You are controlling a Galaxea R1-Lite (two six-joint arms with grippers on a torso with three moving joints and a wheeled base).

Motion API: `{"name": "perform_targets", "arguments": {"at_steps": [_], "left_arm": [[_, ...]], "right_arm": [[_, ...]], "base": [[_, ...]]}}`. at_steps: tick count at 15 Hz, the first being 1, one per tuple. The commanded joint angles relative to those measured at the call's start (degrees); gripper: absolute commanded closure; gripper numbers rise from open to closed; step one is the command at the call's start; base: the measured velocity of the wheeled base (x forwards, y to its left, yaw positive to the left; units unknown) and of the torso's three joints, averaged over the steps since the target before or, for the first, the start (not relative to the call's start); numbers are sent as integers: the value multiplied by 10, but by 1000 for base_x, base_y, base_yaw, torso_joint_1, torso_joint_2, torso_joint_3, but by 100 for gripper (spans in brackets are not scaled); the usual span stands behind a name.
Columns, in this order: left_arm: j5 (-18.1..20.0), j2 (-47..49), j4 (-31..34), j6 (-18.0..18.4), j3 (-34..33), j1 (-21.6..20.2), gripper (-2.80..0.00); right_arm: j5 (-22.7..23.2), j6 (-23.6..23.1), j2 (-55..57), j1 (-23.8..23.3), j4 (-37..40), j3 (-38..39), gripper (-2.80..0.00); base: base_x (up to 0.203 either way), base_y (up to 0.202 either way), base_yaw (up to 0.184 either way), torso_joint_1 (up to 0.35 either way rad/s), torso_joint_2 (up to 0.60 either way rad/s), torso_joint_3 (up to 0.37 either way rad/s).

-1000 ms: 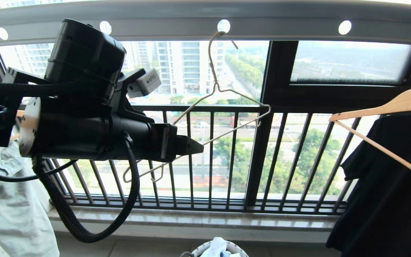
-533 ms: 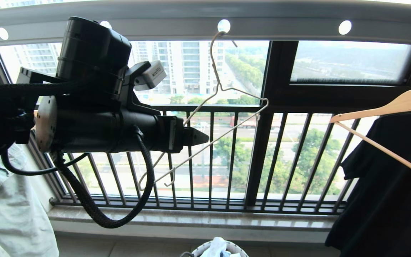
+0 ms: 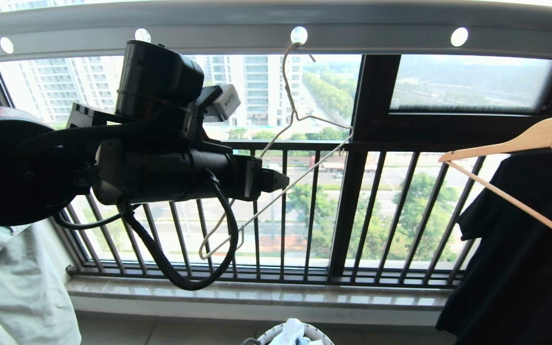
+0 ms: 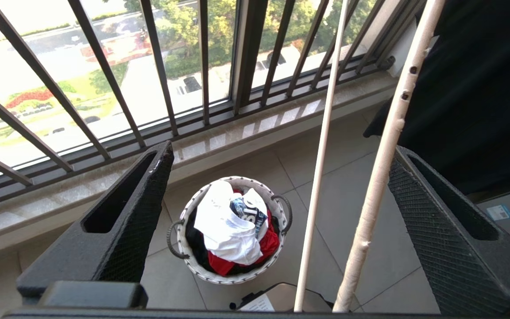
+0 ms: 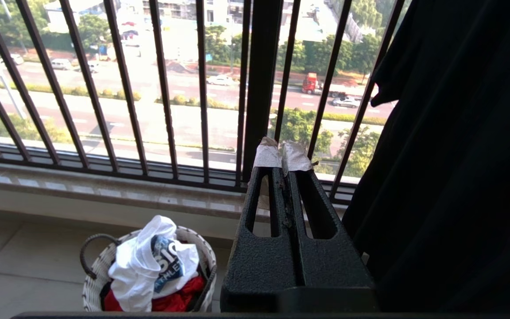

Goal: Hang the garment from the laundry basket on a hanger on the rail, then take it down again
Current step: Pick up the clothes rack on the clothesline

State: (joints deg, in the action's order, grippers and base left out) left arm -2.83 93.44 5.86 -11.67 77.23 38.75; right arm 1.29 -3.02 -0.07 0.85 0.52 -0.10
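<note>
The cream wire hanger (image 3: 287,91) hangs by its hook from a hole in the grey rail (image 3: 376,28), tilted with its left end low. My left gripper (image 3: 281,181) is raised level against the hanger's lower bar. In the left wrist view the left gripper (image 4: 281,148) is open, and both hanger wires (image 4: 385,146) pass between its fingers close to one of them. Far below, the white garment (image 4: 224,230) lies crumpled on top in the laundry basket (image 4: 237,277). My right gripper (image 5: 281,155) is shut and empty, held well above the basket's height.
A black shirt (image 3: 520,249) on a wooden hanger (image 3: 511,143) hangs at the right. Pale denim (image 3: 12,287) hangs at the left. The black balcony railing (image 3: 283,215) and stone sill (image 3: 257,292) run behind. A red cloth (image 4: 270,243) lies under the garment.
My left arm has moved right and a little up along the hanger. The hanger has swung, its low left end shifting right. The right gripper has not moved.
</note>
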Motion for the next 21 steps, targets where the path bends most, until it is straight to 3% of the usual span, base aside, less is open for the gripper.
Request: {"name": "perform_targets", "arguments": {"at_steps": [1, 13, 14, 21], "left_arm": [[-1, 0, 0, 0, -1, 0, -280], [-1, -5, 0, 10, -1, 1, -280], [-1, -6, -1, 12, -1, 2, 0], [-1, -28, 0, 17, -23, 14, 0]], "right_arm": [[0, 0, 0, 0, 0, 0, 0], [0, 0, 0, 0, 0, 0, 0], [0, 0, 0, 0, 0, 0, 0], [0, 0, 0, 0, 0, 0, 0]], "base": [[0, 0, 0, 0, 0, 0], [0, 0, 0, 0, 0, 0], [0, 0, 0, 0, 0, 0], [0, 0, 0, 0, 0, 0]]}}
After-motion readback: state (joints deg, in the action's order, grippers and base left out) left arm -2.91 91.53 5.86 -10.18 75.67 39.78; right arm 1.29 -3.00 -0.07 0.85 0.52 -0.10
